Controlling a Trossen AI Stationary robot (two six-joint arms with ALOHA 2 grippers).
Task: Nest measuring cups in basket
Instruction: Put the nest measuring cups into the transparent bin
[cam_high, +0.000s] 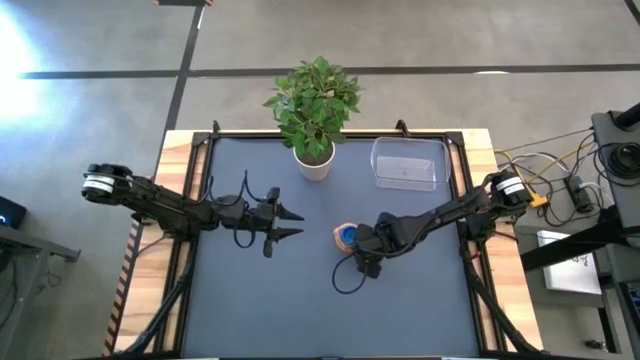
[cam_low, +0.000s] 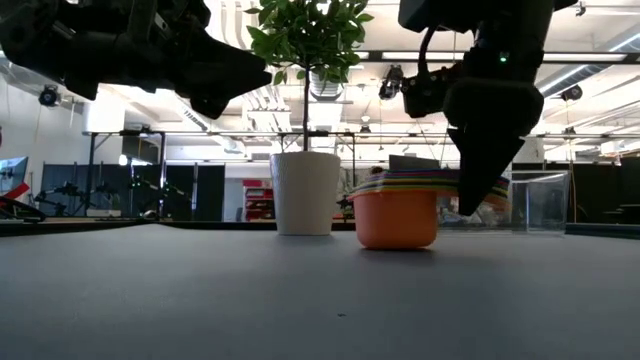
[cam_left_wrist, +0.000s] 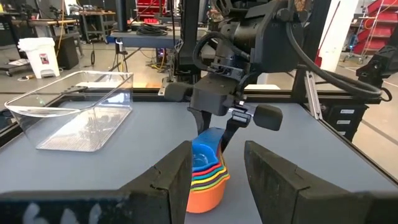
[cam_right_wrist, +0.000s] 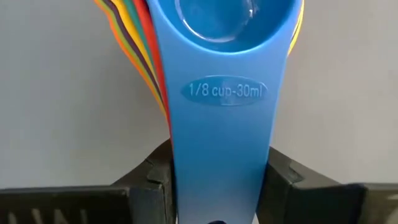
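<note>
Gripping the cups' (cam_right_wrist: 227, 18) stacked handles in my right gripper (cam_right_wrist: 217, 180).
Cups nested; basket (cam_high: 408, 163) waits apart; left gripper (cam_high: 290, 222) idles, half-open.

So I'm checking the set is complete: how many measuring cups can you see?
6 colours show for sure in the nested stack mid-table, held by the right tool: blue, red, yellow, green, purple, orange. A seventh may be hidden.
</note>
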